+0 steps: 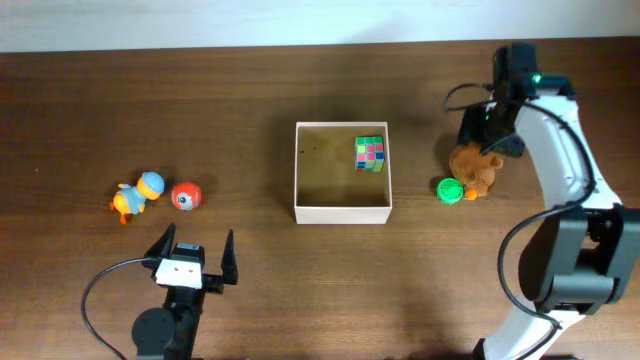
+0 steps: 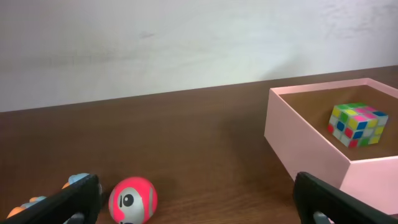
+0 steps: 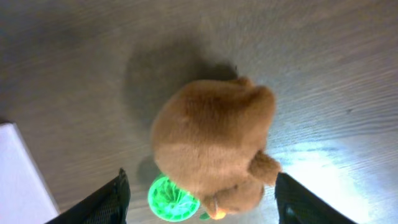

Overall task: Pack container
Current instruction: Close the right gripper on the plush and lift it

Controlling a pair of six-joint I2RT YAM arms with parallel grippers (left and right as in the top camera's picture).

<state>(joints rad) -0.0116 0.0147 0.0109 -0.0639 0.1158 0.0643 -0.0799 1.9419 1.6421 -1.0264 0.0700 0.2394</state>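
**Overhead**
- Container [image 1: 342, 213]: mid-desk [image 1: 80, 120], with bare wood on all four sides of it.
- Cube [image 1: 370, 153]: inside the container, in the far right corner. The rest of the floor is free.
- Duck toy [image 1: 135, 195] and red ball [image 1: 186, 196]: side by side, well to the left of the container.
- Brown plush [image 1: 472, 165] and green ball [image 1: 449, 190]: touching each other, just right of the container's right wall.
- Left tool [image 1: 197, 240]: spread wide, holding nothing, near the desk's front edge.
- Right tool [image 1: 485, 135]: above the plush.

**Left wrist**
- You see the container's left wall [image 2: 298, 143] and the cube [image 2: 357, 124] inside.
- The red ball [image 2: 132, 199] lies between the wide-apart fingers [image 2: 74, 199].

**Right wrist**
- The fingers [image 3: 118, 196] are spread wide, one on each side of the plush [image 3: 211, 143], and hold nothing.
- The green ball [image 3: 171, 199] is tucked against the plush.
- A corner of the container [image 3: 18, 180] shows at the left.
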